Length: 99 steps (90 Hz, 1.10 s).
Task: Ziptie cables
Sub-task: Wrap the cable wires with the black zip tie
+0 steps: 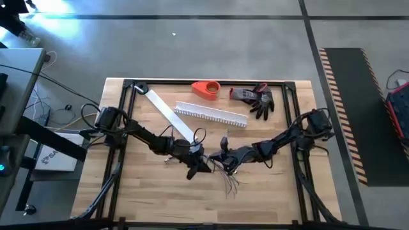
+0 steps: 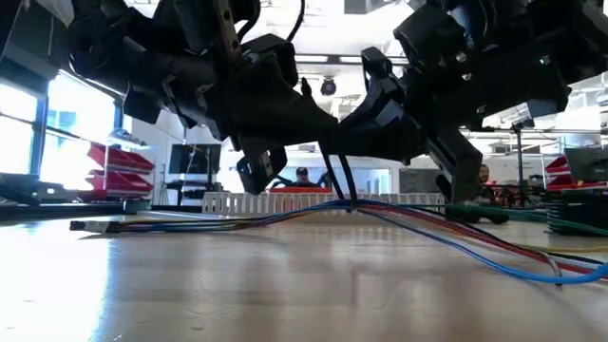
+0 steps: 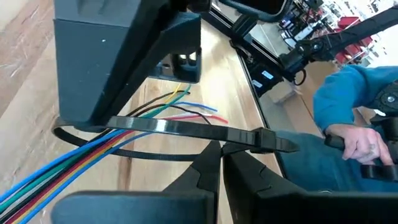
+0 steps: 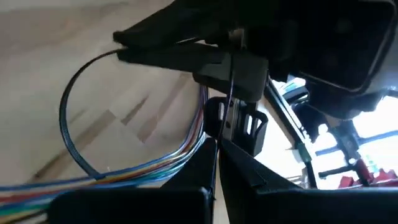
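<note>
The light wooden table (image 1: 147, 198) fills the middle of the high view, and both dark arms reach inward to meet just below its centre. Along the upper part lie a white comb-toothed plastic channel (image 1: 211, 114), a flat white strip (image 1: 167, 115) slanting down from the upper left, an orange tape dispenser (image 1: 206, 89) and a dark work glove (image 1: 257, 99) at upper right.

The bundle of thin coloured flexible cables (image 2: 285, 217) lies on the table in the lower centre of the high view, between the two grippers; the low view shows it lifted slightly where they meet.

A black plastic zip tie (image 3: 186, 129) is looped around the cables, its strap crossing over the bundle. The left gripper (image 3: 217, 163) has its fingers pressed together on the tie near its head, in the lower middle of the left wrist view. The right gripper (image 4: 216, 152) is likewise closed, pinching a thin black strap, apparently the tie's tail.

Judging from this, the wrapping is done, but the loop is wide and slack. Whether the tail is threaded through the head is unclear; cinching tight remains.

A person in a blue sleeve (image 3: 348, 93) sits beyond the table's edge.
</note>
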Tool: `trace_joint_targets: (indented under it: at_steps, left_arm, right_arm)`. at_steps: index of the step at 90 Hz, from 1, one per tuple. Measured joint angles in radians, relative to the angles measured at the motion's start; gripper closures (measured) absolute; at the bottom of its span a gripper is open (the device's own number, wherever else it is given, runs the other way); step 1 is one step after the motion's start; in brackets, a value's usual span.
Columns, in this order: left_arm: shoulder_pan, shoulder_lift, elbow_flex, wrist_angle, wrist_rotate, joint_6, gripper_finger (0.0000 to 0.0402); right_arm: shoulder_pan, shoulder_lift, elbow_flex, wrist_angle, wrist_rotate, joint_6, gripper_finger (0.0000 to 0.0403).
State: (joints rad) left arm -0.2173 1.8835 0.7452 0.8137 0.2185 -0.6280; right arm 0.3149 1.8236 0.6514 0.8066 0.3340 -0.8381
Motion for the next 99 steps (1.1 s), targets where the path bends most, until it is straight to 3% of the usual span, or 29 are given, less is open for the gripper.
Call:
trace_joint_targets:
  at_steps: [37,74,99]
  left_arm:
    - [0.021,0.002,0.000,0.001,0.065,-0.074,0.0402]
    - [0.068,0.030,0.000,0.001,0.165,-0.106,0.0402]
    - [0.068,0.068,0.001,0.012,0.169,-0.132,0.0402]
  right_arm:
    - [0.002,0.000,0.000,0.014,0.030,-0.307,0.0403]
    - [0.002,0.000,0.000,0.037,0.027,-0.403,0.0403]
    - [0.008,0.000,0.002,0.033,-0.072,-0.479,0.0403]
